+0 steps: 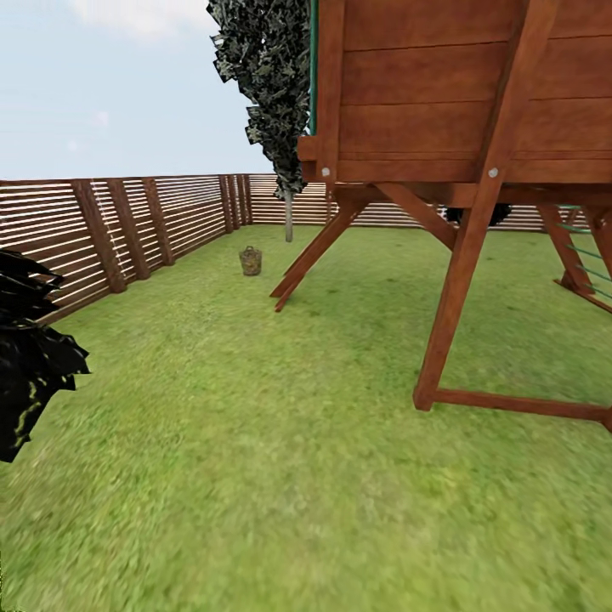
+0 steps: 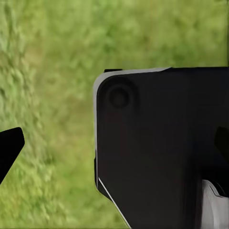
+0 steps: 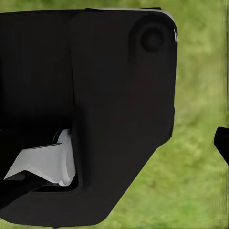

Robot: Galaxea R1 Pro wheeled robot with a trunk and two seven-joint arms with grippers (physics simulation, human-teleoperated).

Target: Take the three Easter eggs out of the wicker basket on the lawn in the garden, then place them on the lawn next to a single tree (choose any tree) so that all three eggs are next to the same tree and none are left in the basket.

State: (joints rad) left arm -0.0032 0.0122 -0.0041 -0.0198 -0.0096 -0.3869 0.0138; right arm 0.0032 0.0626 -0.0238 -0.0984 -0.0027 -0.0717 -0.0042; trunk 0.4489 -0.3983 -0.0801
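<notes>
The wicker basket (image 1: 250,260) stands small and far off on the lawn (image 1: 255,442), near the fence corner. The eggs cannot be made out at this distance. Just behind the basket rises the tree (image 1: 287,212), with a pale trunk and dark speckled foliage. In the left wrist view my left gripper (image 2: 114,143) is open over grass, its dark fingertips (image 2: 9,148) at the picture's two sides, with a black part of my body behind. My right gripper (image 3: 114,143) looks the same, with one fingertip (image 3: 222,143) showing, and holds nothing.
A big wooden playhouse on slanted legs (image 1: 463,255) fills the right side, with a ground beam (image 1: 518,404) along the grass. A brown slat fence (image 1: 119,225) runs along the left and back. Black foliage (image 1: 25,357) juts in at the near left.
</notes>
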